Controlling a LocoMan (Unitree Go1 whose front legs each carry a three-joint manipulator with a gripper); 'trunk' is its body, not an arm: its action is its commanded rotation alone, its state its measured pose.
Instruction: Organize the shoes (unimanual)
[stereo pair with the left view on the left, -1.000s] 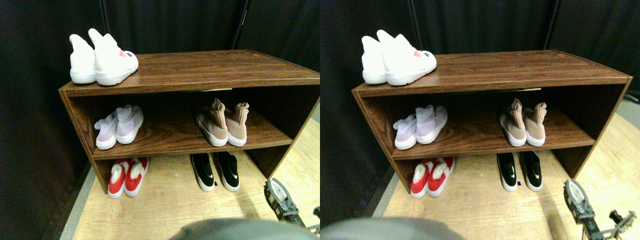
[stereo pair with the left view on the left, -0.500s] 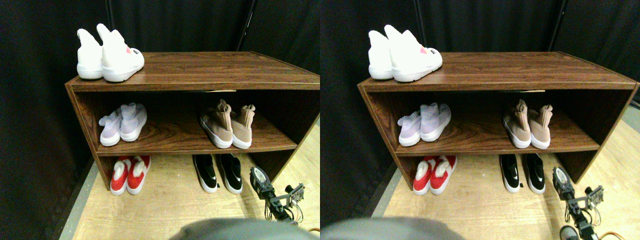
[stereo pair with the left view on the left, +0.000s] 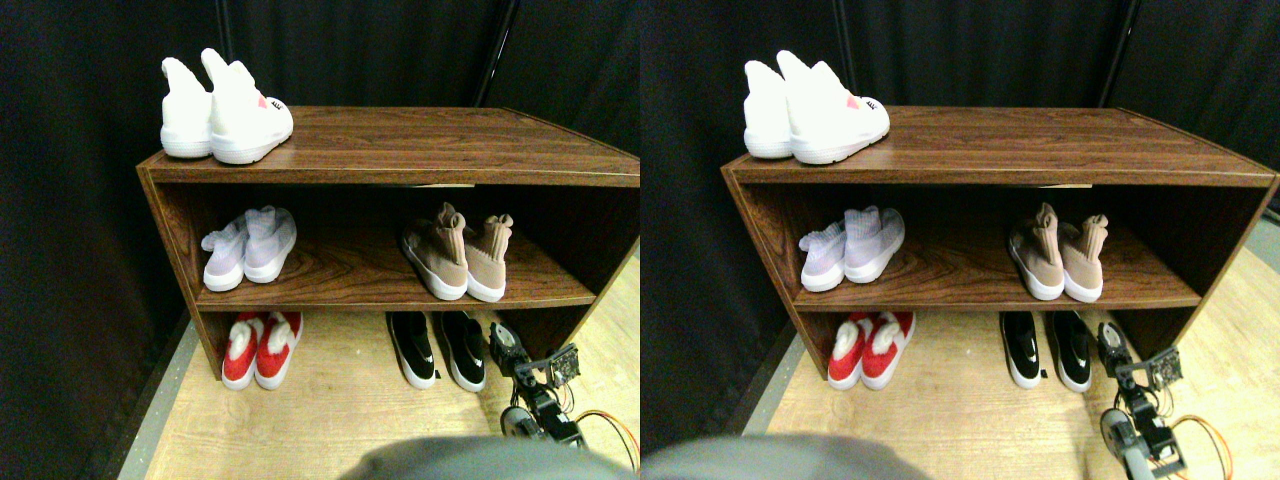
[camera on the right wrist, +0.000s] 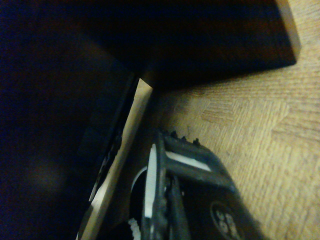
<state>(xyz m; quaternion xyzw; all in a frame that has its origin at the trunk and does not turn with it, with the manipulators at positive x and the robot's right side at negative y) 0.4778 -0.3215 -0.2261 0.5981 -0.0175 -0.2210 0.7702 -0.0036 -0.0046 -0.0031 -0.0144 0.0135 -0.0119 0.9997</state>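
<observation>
On floor under rack (stereo pair with the left view on the left: 380, 170), right gripper (stereo pair with the left view on the left: 505, 345) nearing black slip-ons (stereo pair with the left view on the left: 438, 348) — just beside right shoe, approach step. Jaw opening — cannot tell. Next move, likely: aligning with shoe collar before grasping.

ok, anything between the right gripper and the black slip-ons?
Nothing: in the stereo view the right gripper sits just beside the black slip-ons, only bare wood floor between.

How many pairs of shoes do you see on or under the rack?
5: white pair on top; lavender pair and tan pair on the middle shelf; red pair and black pair on the floor.
</observation>
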